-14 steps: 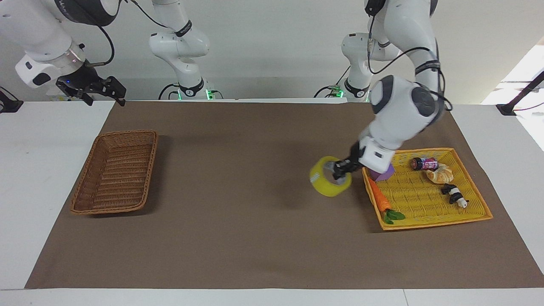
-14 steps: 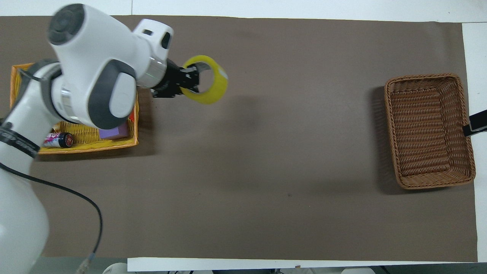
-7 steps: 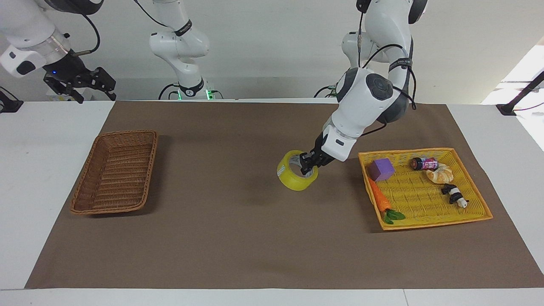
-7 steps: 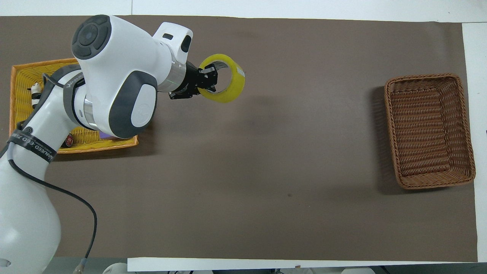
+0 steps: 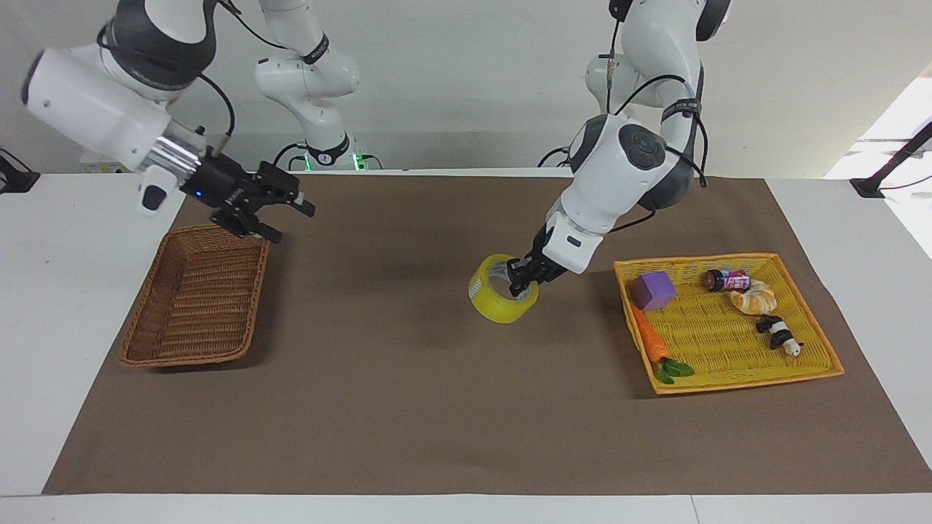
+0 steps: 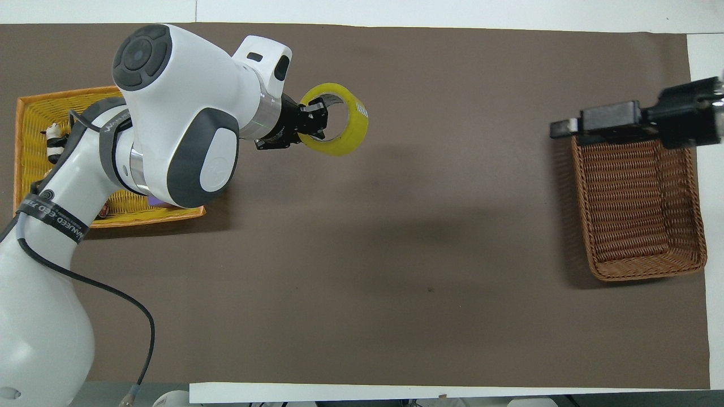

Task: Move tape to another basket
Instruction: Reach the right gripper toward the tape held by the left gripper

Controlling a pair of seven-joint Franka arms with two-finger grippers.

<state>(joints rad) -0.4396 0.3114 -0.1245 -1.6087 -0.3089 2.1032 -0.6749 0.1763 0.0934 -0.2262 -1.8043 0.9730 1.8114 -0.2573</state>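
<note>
The yellow tape roll (image 5: pixel 501 300) (image 6: pixel 338 119) hangs low over the middle of the brown mat, between the two baskets. My left gripper (image 5: pixel 521 281) (image 6: pixel 314 119) is shut on its rim, with one finger inside the core. The brown wicker basket (image 5: pixel 251 306) (image 6: pixel 645 274) stands empty at the right arm's end of the table. My right gripper (image 5: pixel 296 224) (image 6: pixel 565 129) is open and empty. In the facing view it hovers over the basket's corner nearest the robots and points toward the middle of the table.
A flat yellow woven tray (image 5: pixel 743 378) (image 6: pixel 34 102) lies at the left arm's end. It holds a purple block (image 5: pixel 652 290), a carrot (image 5: pixel 650 338), a small bottle (image 5: pixel 727 279), a croissant (image 5: pixel 754 297) and a panda toy (image 5: pixel 778 333). A brown mat (image 5: pixel 408 407) covers the table.
My left gripper has carried the tape away from the yellow tray toward the middle of the mat. My right arm has swung in from the table's edge to over the wicker basket.
</note>
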